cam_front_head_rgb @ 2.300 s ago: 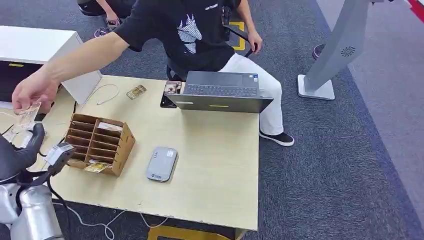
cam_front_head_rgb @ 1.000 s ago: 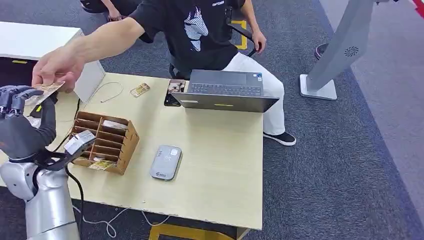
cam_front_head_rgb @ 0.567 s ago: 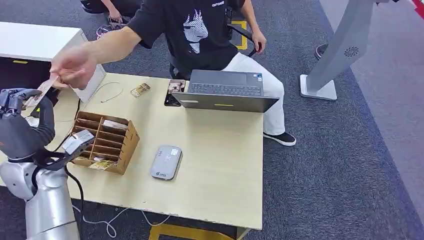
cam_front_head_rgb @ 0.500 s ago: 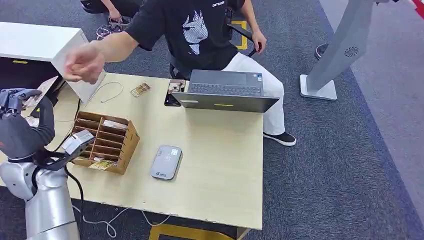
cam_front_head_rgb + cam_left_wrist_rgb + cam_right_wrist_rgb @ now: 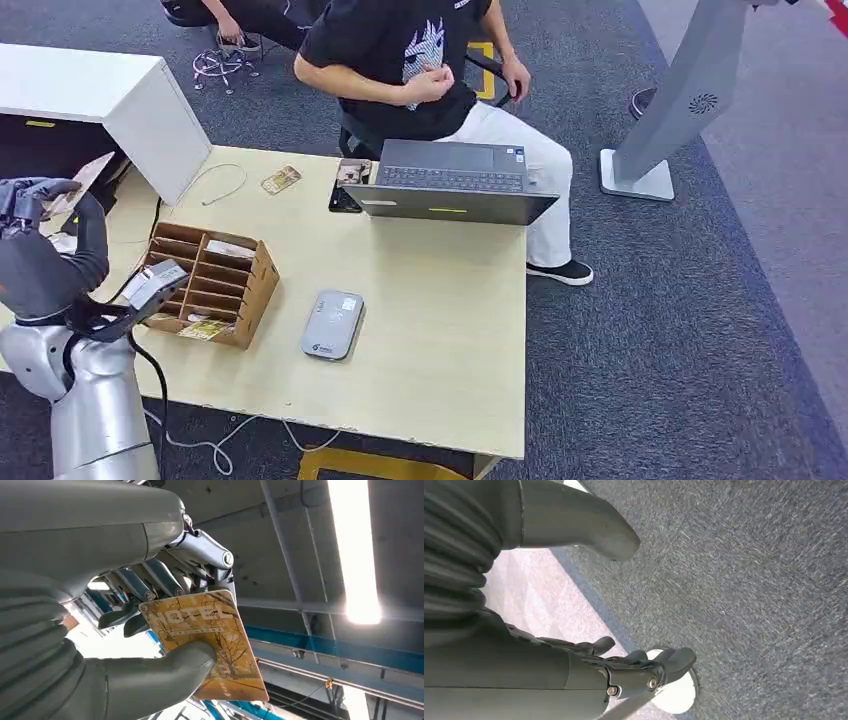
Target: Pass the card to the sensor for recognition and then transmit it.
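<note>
Presently the left hand (image 5: 40,215) pinches the card (image 5: 210,640) between thumb and fingers, raised left of the cardboard organizer (image 5: 205,285). Right of that organizer lies the grey sensor (image 5: 330,325); beyond it stands a laptop (image 5: 450,180) before a seated person (image 5: 420,60). Right hand (image 5: 589,665) hangs over carpet, fingers apart, holding nothing.

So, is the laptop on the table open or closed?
Open. In the head view the laptop shows its keyboard facing up, with the lid tilted back toward the robot. The screen side cannot be seen.

Head view high, looking down on table (image 5: 420,300); wrist views close: left faces ceiling, right faces floor.
</note>
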You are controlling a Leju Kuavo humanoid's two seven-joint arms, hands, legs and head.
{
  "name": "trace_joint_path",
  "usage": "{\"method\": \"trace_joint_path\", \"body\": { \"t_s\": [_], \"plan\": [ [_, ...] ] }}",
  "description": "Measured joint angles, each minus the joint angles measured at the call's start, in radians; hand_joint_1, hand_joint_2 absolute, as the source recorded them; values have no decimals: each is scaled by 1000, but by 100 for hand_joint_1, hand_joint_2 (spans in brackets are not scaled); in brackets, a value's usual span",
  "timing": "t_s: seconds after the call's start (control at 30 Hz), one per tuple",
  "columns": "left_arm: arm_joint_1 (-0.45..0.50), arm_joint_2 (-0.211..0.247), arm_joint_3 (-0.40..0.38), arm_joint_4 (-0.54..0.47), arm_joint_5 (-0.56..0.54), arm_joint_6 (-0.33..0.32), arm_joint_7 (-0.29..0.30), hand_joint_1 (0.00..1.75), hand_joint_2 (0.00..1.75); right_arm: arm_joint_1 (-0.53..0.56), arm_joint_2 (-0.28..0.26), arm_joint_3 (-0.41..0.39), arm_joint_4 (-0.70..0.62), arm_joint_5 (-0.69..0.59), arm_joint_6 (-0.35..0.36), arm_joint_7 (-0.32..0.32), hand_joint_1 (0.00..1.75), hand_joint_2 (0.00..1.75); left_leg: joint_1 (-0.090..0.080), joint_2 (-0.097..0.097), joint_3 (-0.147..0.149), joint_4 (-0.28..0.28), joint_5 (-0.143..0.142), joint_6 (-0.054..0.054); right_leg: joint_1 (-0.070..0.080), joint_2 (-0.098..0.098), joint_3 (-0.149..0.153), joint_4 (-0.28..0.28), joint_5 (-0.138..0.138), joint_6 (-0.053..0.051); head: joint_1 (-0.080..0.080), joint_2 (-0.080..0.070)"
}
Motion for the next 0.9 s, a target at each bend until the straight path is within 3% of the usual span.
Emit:
{"method": "trace_joint_path", "body": {
  "t_s": [0.23,0.5,0.9],
  "plan": [
    [12,-5,-14,8,23,0,0,175,175,-11,0,1,0,-2,0,4,9,175,0,0,0,0,0,0,0,0,0,0,0,0,0,0],
    [51,-18,-124,67,17,0,0,175,175,-16,0,3,-13,-16,0,6,7,175,0,0,0,0,0,0,0,0,0,0,0,0,0,0],
    [61,-21,-156,83,17,0,0,175,175,-18,0,3,-16,-18,0,5,7,175,0,0,0,0,0,0,0,0,0,0,0,0,0,0]
  ]
}}
